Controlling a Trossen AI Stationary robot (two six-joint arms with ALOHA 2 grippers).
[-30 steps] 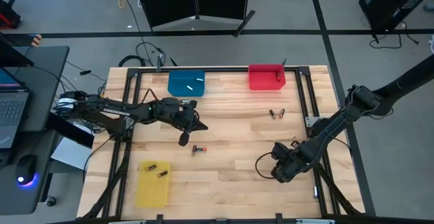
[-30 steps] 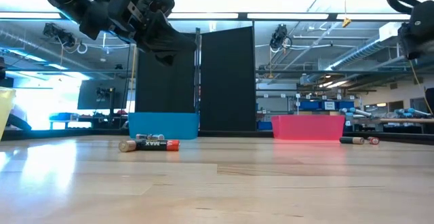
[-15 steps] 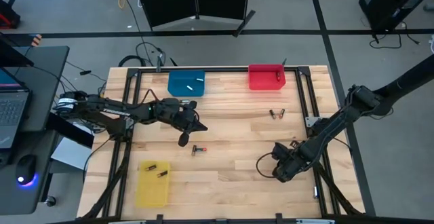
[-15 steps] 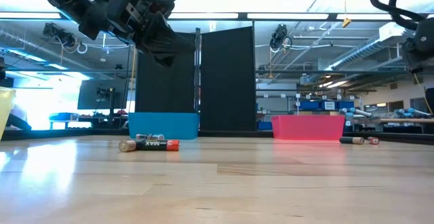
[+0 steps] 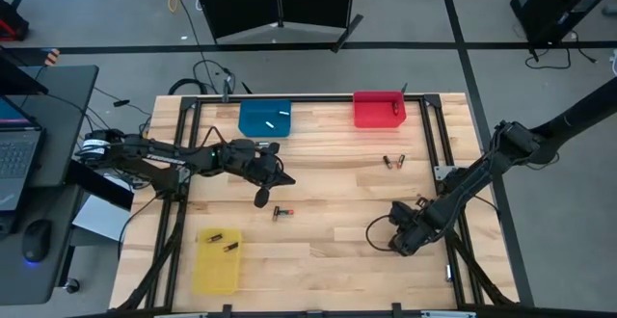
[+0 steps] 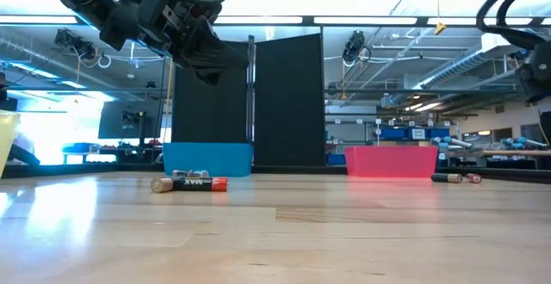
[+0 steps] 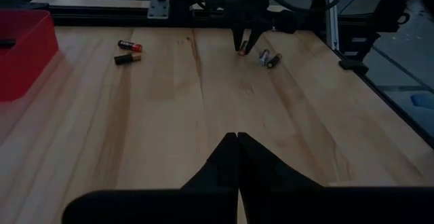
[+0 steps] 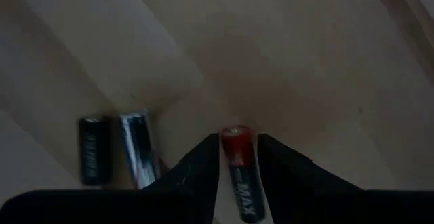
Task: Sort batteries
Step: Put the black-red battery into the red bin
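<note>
My right gripper (image 5: 397, 238) is near the table's right near corner, part open around a black battery with a red end (image 8: 238, 157). A black cell (image 8: 91, 159) and a silver cell (image 8: 138, 155) lie flat on the wood beside it; in the high view the arm hides them. My left gripper (image 5: 286, 177) hangs shut and empty above the table's middle left (image 6: 225, 58). A black-and-red cell (image 5: 281, 212) lies near it on the table. Two more cells (image 5: 393, 162) lie right of centre. My right gripper stands open about the battery's sides, just behind its red end (image 8: 237, 142). The battery lies along the fingers, red end out past the fingertips. The fingers slant down toward the table (image 7: 247, 39). Whether the cell is off the wood, I cannot tell.
A blue bin (image 5: 253, 116) and a red bin (image 5: 371, 114) stand at the far edge, the blue with two cells inside, the red with one. A yellow bin (image 5: 214, 265) at the near left holds two cells. A black metal frame (image 5: 439, 135) runs around the table. Bare wood lies in the middle.
My right arm has shifted slightly toward the table's right edge; my left arm has kept still.
</note>
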